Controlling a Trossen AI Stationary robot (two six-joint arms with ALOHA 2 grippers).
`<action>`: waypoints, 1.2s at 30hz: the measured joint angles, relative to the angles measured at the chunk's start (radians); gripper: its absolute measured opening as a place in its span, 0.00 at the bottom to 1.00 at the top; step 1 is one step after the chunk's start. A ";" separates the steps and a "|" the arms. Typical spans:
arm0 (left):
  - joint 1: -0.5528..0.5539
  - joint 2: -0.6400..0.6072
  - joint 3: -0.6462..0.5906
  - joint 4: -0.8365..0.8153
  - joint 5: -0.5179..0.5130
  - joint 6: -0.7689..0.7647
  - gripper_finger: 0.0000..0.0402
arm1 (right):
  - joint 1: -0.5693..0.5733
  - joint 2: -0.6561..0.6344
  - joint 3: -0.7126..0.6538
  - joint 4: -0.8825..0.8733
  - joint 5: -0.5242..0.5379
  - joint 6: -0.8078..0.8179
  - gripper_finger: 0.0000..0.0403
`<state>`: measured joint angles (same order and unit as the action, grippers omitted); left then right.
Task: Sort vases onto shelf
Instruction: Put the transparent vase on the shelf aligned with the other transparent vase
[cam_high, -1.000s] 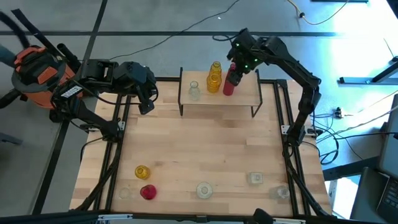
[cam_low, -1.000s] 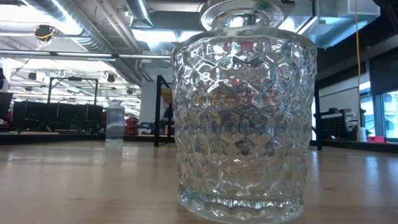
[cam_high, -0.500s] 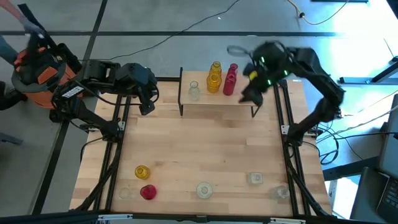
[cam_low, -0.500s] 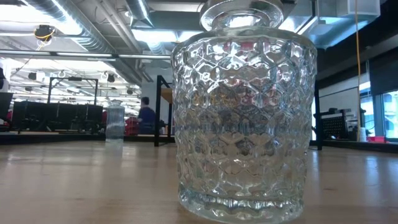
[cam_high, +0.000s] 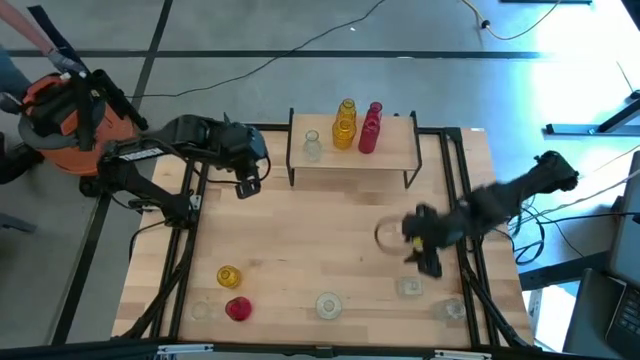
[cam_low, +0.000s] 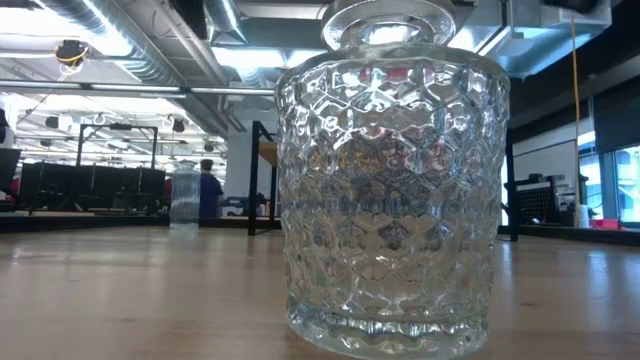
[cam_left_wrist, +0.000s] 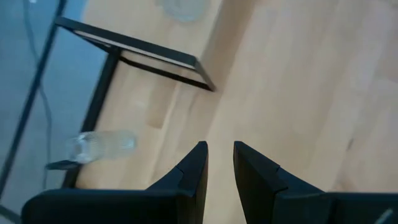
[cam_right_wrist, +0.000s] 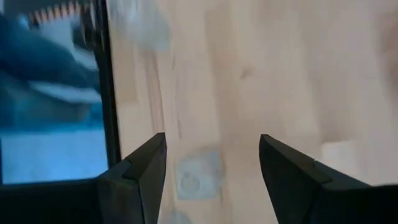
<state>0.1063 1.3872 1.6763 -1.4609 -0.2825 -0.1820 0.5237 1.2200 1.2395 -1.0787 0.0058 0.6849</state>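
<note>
The shelf (cam_high: 385, 155) stands at the table's far edge and carries a clear vase (cam_high: 312, 146), two yellow vases (cam_high: 344, 126) and a red vase (cam_high: 369, 128), all upright. Along the near edge stand a yellow vase (cam_high: 228, 276), a red vase (cam_high: 237, 309) and several clear vases (cam_high: 328, 305), one filling the low view (cam_low: 390, 190). My right gripper (cam_high: 425, 255) hovers open over the near right, above a clear vase (cam_right_wrist: 198, 175). My left gripper (cam_high: 246, 185) hangs left of the shelf with its fingers (cam_left_wrist: 219, 163) slightly apart and nothing between them.
Black frame rails (cam_high: 190, 250) run along the table's left and right sides. An orange device (cam_high: 60, 115) sits beyond the far left corner. The middle of the wooden tabletop (cam_high: 320, 230) is bare. A person shows far off in the room (cam_low: 208, 190).
My right gripper has swung fast from the red vase on the shelf toward the table's near right, sinking and rolling as it went; the red vase stays upright on the shelf. My left gripper has sunk a little beside the shelf's left end.
</note>
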 joint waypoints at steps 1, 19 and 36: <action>0.000 0.000 -0.013 0.010 0.012 0.001 0.17 | 0.038 0.001 -0.044 0.029 0.002 0.019 0.53; 0.000 0.000 -0.036 0.028 0.041 0.017 0.17 | 0.286 0.016 -0.394 0.347 0.122 0.255 0.53; 0.000 0.000 -0.036 0.035 0.042 0.001 0.17 | 0.269 0.153 -0.409 0.431 0.025 0.171 0.51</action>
<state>0.1062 1.3869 1.6405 -1.4261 -0.2409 -0.1814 0.7925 1.3729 0.8303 -0.6481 0.0311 0.8562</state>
